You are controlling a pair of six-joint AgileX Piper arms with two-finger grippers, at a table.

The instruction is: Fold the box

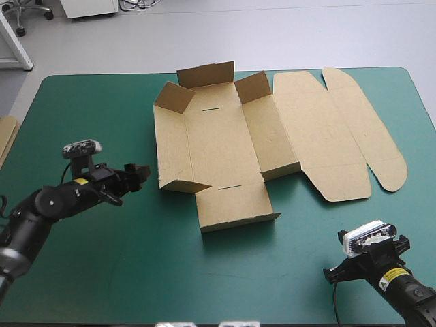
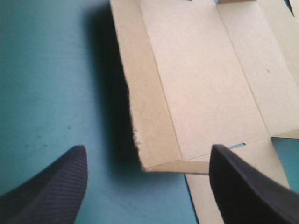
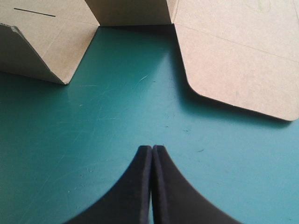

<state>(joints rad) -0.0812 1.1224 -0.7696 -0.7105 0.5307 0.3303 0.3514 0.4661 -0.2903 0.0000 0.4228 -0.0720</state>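
Box (image 1: 225, 136) of brown cut board lies on the middle and far part of the teal-green worktop (image 1: 102, 272), its left walls partly raised and its rounded lid flat to the right. The left gripper (image 2: 148, 149) holds its black fingers (image 2: 51, 186) apart just beside the box's near left corner. The right gripper (image 3: 152, 147) has its fingers pressed together over bare cover, the lid's edge ahead of it.

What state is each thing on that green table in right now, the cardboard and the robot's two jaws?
box: partly folded, side walls and far corner flaps raised, not tucked.
lid: flat on the table, to the right of the tray part.
left gripper: jaws open, empty, just short of the box's left wall.
right gripper: jaws shut, empty, over bare cover near the front edge.
spare board: lying flat at the table's left edge, mostly out of view.
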